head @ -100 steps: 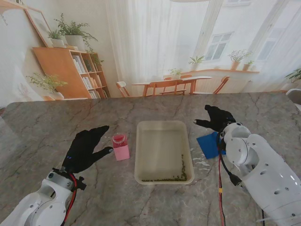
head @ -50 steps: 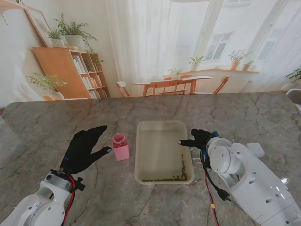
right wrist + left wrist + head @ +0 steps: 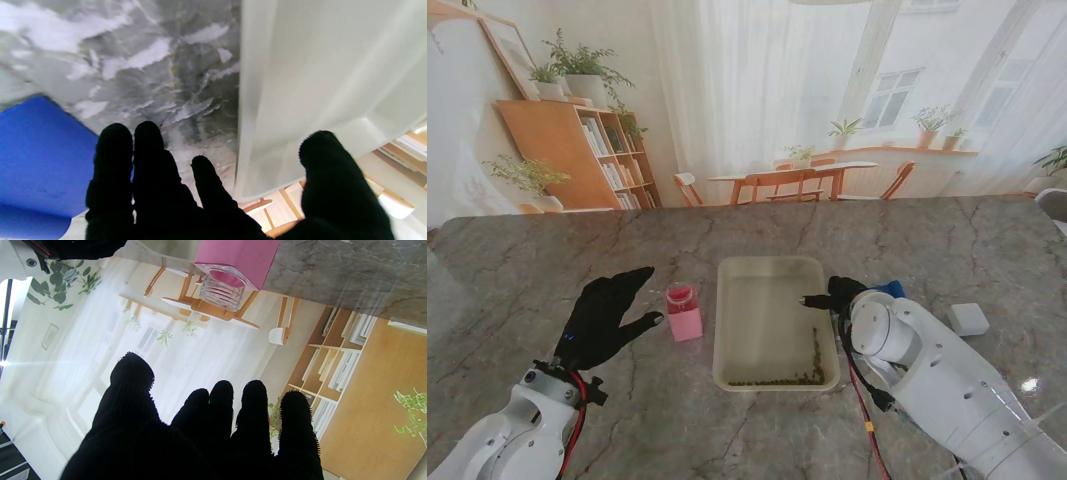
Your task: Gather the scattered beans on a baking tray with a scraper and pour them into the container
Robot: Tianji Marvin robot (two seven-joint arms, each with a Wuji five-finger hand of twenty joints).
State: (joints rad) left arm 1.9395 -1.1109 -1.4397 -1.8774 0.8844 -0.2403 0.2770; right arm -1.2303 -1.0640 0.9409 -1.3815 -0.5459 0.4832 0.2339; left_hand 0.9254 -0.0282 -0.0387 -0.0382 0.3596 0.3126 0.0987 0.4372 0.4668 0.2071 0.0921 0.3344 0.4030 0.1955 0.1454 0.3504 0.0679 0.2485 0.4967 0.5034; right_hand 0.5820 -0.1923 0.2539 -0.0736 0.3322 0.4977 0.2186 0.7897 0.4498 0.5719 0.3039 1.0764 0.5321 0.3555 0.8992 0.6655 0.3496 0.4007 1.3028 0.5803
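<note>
Beans (image 3: 799, 377) are lying along the near right corner of the tray (image 3: 772, 268); the empty, open right robot hand (image 3: 839, 295) is hovering at its rim beside the scraper (image 3: 890, 290), risking a nudge that scatters them; the left robot hand (image 3: 607, 315) is resting open.

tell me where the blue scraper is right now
In the stand view the blue scraper lies on the table right of the baking tray, mostly hidden behind the right hand, which holds nothing.
</note>
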